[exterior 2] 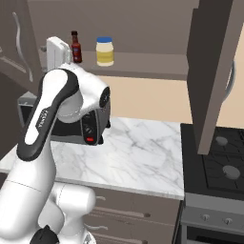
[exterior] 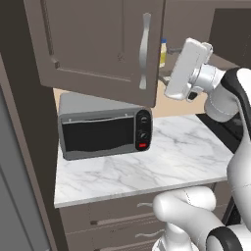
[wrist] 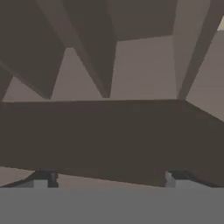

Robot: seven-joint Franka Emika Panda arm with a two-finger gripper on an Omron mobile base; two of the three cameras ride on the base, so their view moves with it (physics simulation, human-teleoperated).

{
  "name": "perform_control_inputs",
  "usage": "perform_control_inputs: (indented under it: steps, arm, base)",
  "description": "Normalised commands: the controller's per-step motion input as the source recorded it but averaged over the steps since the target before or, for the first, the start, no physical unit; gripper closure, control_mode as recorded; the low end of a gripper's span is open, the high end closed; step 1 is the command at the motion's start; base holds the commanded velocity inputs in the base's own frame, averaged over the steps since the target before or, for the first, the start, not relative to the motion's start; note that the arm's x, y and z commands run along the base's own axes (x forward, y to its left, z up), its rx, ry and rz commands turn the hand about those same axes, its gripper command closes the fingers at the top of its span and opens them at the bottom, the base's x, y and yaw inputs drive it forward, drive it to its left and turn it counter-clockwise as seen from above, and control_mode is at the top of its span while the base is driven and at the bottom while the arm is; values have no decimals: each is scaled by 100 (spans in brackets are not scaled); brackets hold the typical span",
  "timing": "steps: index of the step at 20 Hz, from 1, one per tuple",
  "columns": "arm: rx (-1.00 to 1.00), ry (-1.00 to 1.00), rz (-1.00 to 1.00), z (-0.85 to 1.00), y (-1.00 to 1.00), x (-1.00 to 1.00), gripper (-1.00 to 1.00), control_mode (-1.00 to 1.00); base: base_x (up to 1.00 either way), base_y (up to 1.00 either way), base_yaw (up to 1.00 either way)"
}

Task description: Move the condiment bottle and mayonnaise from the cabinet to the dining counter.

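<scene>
The cabinet [exterior 2: 143, 64] stands open, and on its inner shelf are the condiment bottle [exterior 2: 75, 46], dark red with a black cap, and the mayonnaise [exterior 2: 105, 51], a cream jar with a blue lid. From the left, the mayonnaise [exterior: 163, 53] peeks past the open door's edge. My gripper [exterior: 168, 63] is raised to shelf height, aimed left at the inner side of the open left door, just left of the bottle and touching nothing. In the hand view the gripper [wrist: 109, 179] is open, its fingertips [wrist: 43, 179] wide apart before a dark cabinet edge. The dining counter is out of view.
The left cabinet door [exterior: 98, 44] and right door [exterior 2: 214, 71] swing out on either side of the arm. Below, a grey toaster oven [exterior: 103, 127] sits on a small marble worktop [exterior: 171, 157]. A black stove [exterior 2: 219, 162] adjoins it on the right.
</scene>
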Motion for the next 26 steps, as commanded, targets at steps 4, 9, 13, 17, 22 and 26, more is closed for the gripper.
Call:
perform_control_inputs:
  steps: [4,9,13,17,22,26]
  arm:
    - [0,32,23,0,100,-20,-100,-100]
    - [0,36,27,0,100,-9,-100,-100]
    - [0,37,28,0,100,-7,-100,-100]
    - [0,34,29,0,100,-16,-100,-100]
    - [0,34,29,0,100,-25,-100,-100]
    - [0,30,26,0,100,-33,-100,-100]
  base:
    - [0,0,0]
    - [0,0,0]
    - [0,0,0]
    - [0,0,0]
    - [0,0,0]
    - [0,0,0]
